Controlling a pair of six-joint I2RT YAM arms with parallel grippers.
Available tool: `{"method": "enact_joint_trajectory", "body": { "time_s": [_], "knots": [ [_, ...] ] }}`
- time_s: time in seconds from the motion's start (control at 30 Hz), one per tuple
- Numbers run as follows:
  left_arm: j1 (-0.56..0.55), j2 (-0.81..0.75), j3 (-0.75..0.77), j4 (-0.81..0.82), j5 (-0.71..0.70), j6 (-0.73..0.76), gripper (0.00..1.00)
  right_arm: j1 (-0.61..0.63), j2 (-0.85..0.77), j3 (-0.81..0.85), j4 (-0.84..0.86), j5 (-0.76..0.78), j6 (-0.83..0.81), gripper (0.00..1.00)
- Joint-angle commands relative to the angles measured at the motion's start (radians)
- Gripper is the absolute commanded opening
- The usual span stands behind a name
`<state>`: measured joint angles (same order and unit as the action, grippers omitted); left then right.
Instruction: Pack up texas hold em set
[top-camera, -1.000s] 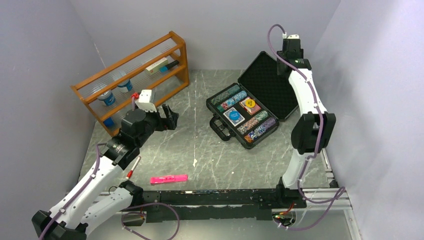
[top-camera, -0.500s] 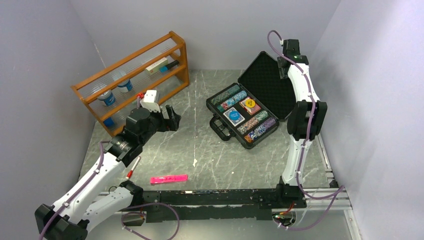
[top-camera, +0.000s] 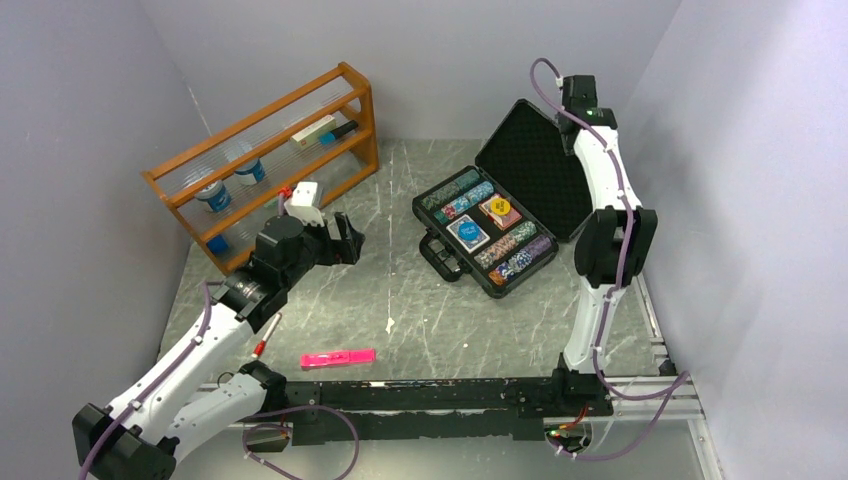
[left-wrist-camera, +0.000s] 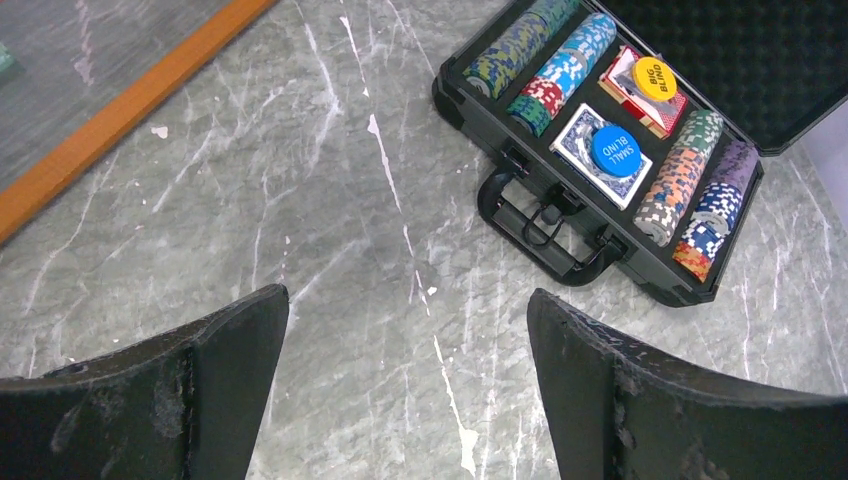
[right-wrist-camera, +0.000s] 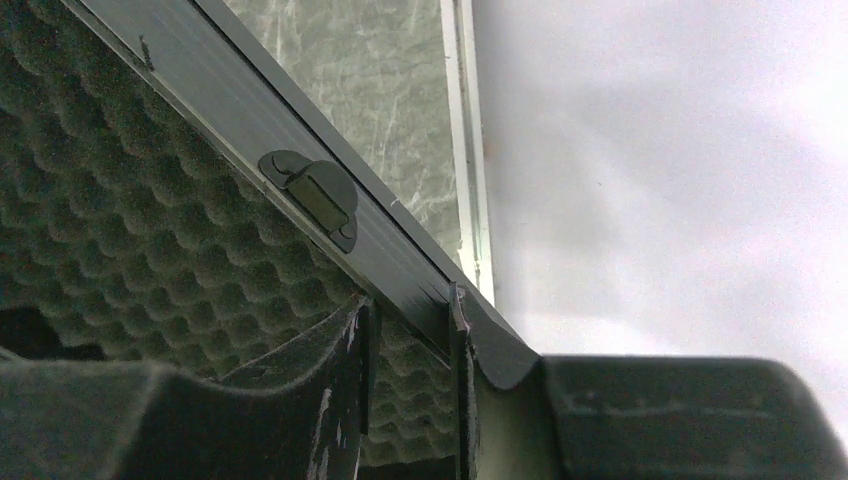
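Your right gripper (right-wrist-camera: 408, 320) pinches the raised case lid (right-wrist-camera: 120, 200) by its rim. Your left gripper (left-wrist-camera: 407, 300) hangs wide open, empty.

black case, bright chips

the case (left-wrist-camera: 465, 105) is black, its foam (top-camera: 530, 170) dimpled. chips (left-wrist-camera: 680, 175) run green, blue, red, orange and purple, flecked white. there is a yellow button (left-wrist-camera: 655, 77) and a blue button (left-wrist-camera: 613, 150). the table (top-camera: 400, 300) is grey, veined white; the rack (top-camera: 260, 130) orange-brown; the marker (top-camera: 338, 357) pink.
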<state>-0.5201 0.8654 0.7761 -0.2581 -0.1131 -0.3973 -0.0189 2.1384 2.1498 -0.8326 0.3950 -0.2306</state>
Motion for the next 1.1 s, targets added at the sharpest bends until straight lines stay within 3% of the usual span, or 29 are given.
{"method": "enact_joint_trajectory", "body": {
  "time_s": [0.0,0.37,0.47,0.77,0.9,1.07],
  "knots": [
    [0.002,-0.007,-0.004,0.034,0.016,-0.002,0.94,0.156,-0.120,-0.156,-0.097,-0.109,0.127,0.25],
    [0.003,-0.001,-0.001,0.036,0.028,-0.006,0.93,0.405,-0.392,-0.510,-0.079,-0.035,0.290,0.28],
    [0.003,-0.006,-0.009,0.040,0.026,-0.012,0.93,0.436,-0.483,-0.616,-0.074,-0.115,0.291,0.28],
    [0.003,0.012,-0.007,0.056,0.062,-0.014,0.92,0.458,-0.768,-0.802,0.065,-0.596,0.305,0.33],
    [0.003,0.025,-0.015,0.061,0.084,-0.034,0.92,0.458,-0.799,-0.836,0.132,-0.629,0.355,0.36],
    [0.002,0.029,-0.038,0.074,0.103,-0.065,0.92,0.459,-0.750,-0.875,0.202,-0.540,0.415,0.40]
  ]
}}
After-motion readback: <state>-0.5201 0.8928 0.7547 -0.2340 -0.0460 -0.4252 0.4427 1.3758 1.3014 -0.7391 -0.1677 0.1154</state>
